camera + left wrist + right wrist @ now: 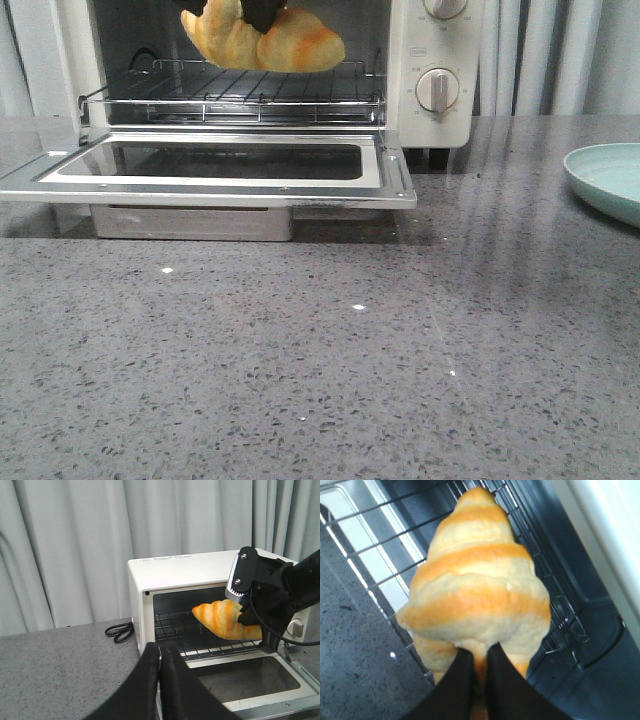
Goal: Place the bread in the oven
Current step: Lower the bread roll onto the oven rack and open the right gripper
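The cream-white oven (440, 60) stands at the back with its glass door (210, 165) folded down flat. The golden-brown bread (262, 42) hangs just above the wire rack (240, 98) inside the oven mouth. My right gripper (480, 652) is shut on the bread (475, 580), pinching its near end; in the left wrist view its black body (270, 597) holds the bread (225, 620) over the rack. My left gripper (160, 647) is shut and empty, off the oven's left side near the door hinge.
A pale teal plate (610, 178) sits at the right edge of the grey speckled counter (320, 360). A coiled black cable (118, 631) lies left of the oven (175, 575). Grey curtains hang behind.
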